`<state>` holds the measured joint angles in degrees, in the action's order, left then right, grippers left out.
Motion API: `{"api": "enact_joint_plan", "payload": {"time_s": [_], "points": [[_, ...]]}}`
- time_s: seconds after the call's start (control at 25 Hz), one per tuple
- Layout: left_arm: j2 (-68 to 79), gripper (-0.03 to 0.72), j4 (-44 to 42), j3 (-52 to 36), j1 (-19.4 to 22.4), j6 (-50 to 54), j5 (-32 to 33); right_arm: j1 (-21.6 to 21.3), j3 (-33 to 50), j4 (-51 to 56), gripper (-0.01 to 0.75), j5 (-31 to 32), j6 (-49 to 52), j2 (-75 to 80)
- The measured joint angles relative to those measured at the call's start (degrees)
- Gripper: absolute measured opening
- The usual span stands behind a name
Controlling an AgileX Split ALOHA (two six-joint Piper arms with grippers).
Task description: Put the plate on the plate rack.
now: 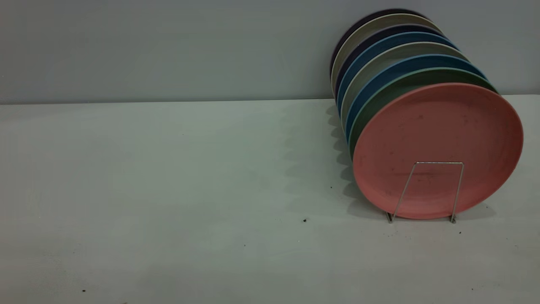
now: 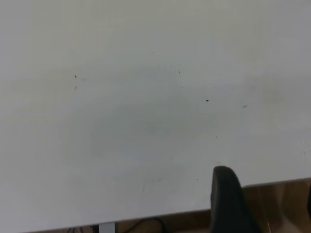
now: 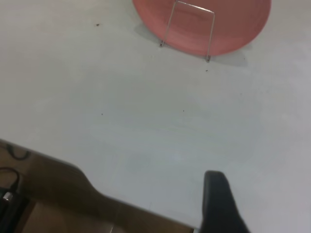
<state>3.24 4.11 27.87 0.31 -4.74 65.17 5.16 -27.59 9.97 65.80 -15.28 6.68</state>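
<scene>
Grippers sit back near the table's near edge, neither showing in the exterior view. Only one dark finger (image 2: 226, 199) of the left gripper pokes into its wrist view, above bare white table (image 2: 146, 121); only one dark finger (image 3: 219, 201) of the right shows in its own, but both pairs are part open. Well ahead of the right gripper, the plate (image 1: 438, 147) stands on edge in the plate rack (image 1: 434, 190), behind the front wire loop. Behind it stands a green plate (image 1: 379, 99), then blue and grey plates (image 1: 379, 59) in a row toward the wall (image 1: 168, 46).
</scene>
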Motion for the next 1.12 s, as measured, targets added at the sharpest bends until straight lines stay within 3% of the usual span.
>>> {"api": "enact_joint_plan", "payload": {"time_s": [1.12], "points": [[-4.52, 0.426, -0.06, 0.0, 0.0, 0.0, -0.04, -1.42, 0.05, 1.41, 0.46, 0.1, 0.17, -7.63]]}}
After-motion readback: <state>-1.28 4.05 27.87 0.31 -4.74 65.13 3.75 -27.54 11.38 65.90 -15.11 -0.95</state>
